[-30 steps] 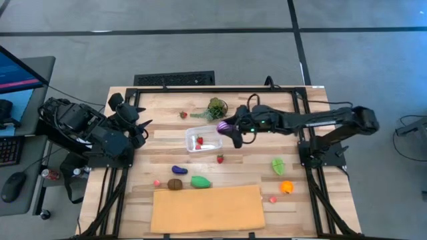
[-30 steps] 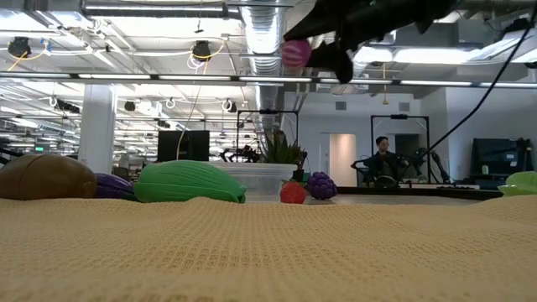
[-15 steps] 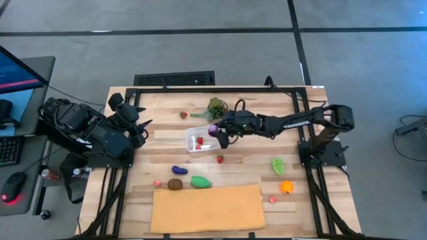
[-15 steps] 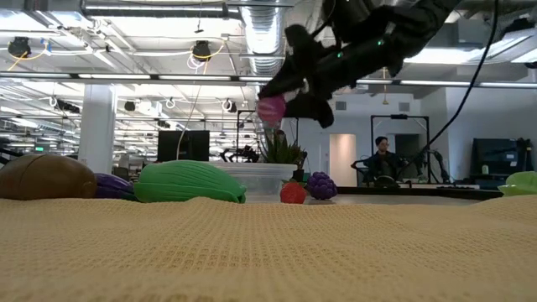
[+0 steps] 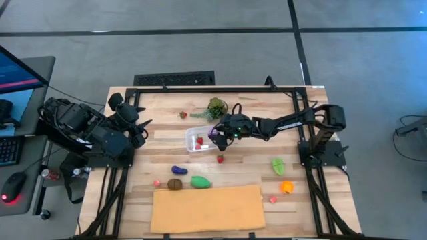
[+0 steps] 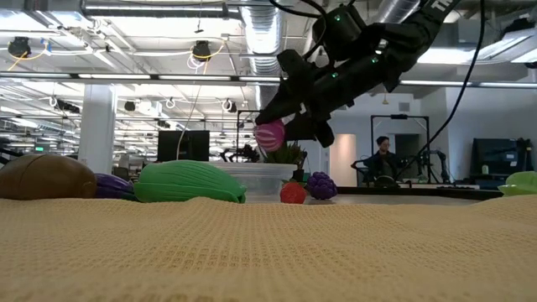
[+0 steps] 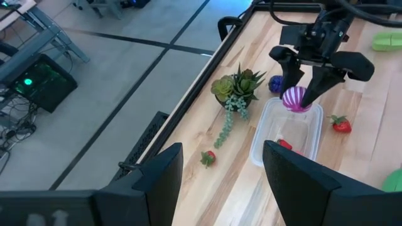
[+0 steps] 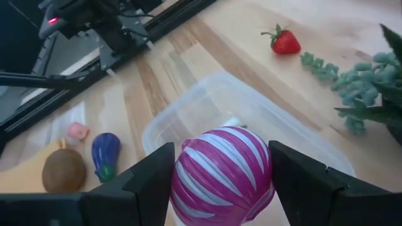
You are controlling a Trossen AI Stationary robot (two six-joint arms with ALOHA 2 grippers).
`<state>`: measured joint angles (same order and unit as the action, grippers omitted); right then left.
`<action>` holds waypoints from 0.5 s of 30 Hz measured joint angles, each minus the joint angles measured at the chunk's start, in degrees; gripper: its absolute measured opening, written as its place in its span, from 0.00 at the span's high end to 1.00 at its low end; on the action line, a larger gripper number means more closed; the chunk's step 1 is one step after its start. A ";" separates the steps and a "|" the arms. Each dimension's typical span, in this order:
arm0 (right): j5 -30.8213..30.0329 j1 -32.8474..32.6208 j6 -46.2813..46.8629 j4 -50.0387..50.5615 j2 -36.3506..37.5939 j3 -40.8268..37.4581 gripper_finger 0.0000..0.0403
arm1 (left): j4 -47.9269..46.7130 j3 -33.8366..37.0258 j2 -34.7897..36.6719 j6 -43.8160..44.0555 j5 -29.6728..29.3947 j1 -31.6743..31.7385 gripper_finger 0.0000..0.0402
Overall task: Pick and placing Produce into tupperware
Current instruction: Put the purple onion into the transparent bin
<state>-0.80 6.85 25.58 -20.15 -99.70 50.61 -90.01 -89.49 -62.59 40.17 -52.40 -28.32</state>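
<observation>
Tupperware (image 5: pixel 202 139) is the landmark: the right end effector (image 7: pixel 304 83) hangs over its end nearest the succulent (image 7: pixel 237 86), clenched on a pink-striped ball (image 8: pixel 221 174). One strawberry (image 7: pixel 284 144) already lies inside the tub. Let go off-centre, the round ball could strike the rim and roll off across the worktop (image 5: pixel 293 153). The left end effector (image 5: pixel 137 124), fingers apart and empty, waits well away from the tub.

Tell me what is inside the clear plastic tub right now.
The clear rectangular plastic tub holds one red strawberry and a small pink piece. The right tool, gripping a pink-and-white striped ball, hangs above the tub's far end and covers that part, so anything there stays unseen.
</observation>
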 joint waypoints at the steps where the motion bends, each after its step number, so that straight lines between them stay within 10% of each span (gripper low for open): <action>1: -0.37 0.00 0.00 0.17 0.00 0.00 0.42 | -0.01 0.00 0.01 0.00 0.00 0.01 0.47; 15: -4.00 -1.30 -0.47 1.73 0.00 0.00 0.42 | -0.01 0.00 0.00 -0.01 -0.14 0.00 0.47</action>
<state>-4.80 5.55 25.11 -18.41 -99.70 50.61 -90.02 -89.49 -62.59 40.16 -52.53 -28.32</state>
